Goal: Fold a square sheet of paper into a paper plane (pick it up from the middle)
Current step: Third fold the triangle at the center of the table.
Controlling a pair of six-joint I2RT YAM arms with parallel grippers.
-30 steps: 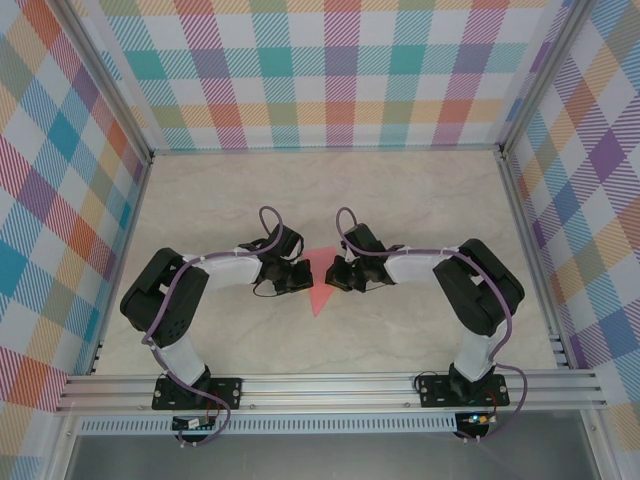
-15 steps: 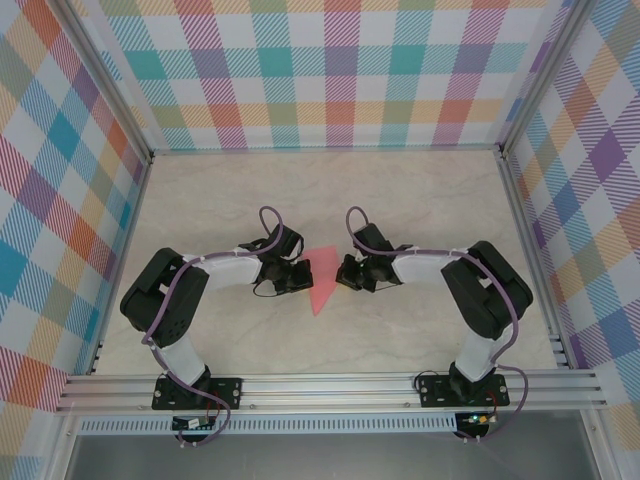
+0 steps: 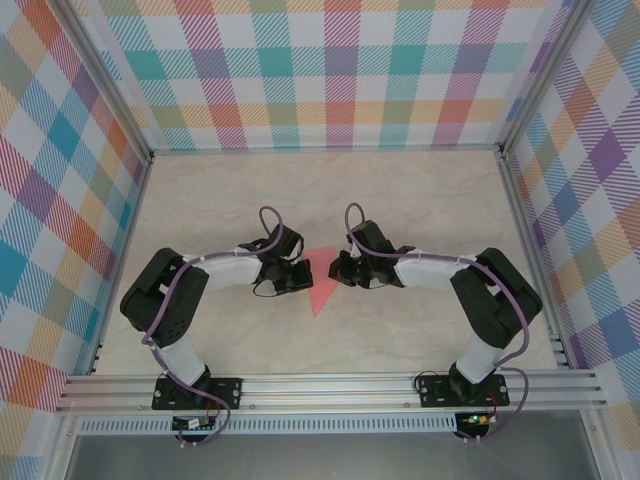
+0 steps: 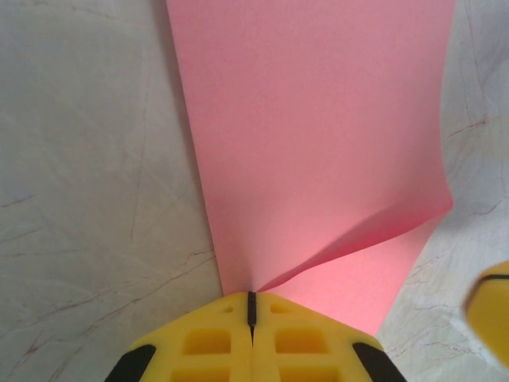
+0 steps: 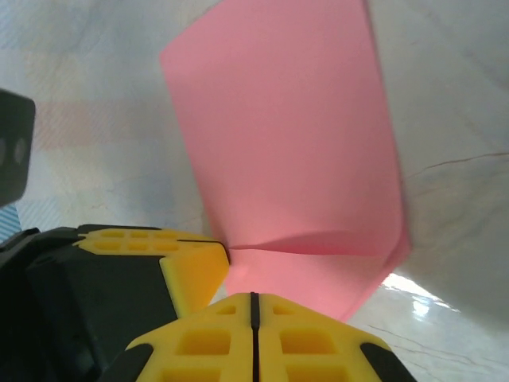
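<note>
Pink paper [image 3: 320,285] is mid-table, between the two grippers. From the top it reads as a narrow folded triangle, wide end far and point toward the near edge. It is not flat. The left wrist view shows a diagonal crease rising from the pinch point, with the right-hand flap lifted off the surface. The right wrist view shows the near right corner curled up, with a bright patch of table under it.

Left gripper [image 4: 251,302]: jaws clenched, yellow tips meeting at the seam, and the paper's left edge runs straight into them, so it is pinching the sheet.

Right gripper [image 5: 253,301]: jaws also closed tight, and the paper's right edge disappears behind the tips. Looks like no pinch on that side.

The two grippers are very close, facing each other across the fold. A yellow finger [image 5: 195,267] of the left one sits just beside the right one's tips.

Both arms are bent inward from their bases on the near aluminium rail [image 3: 330,385]. The table [image 3: 420,200] is a pale marbled surface. Checked multicolour walls [image 3: 320,80] stand on the left, far and right sides.
</note>
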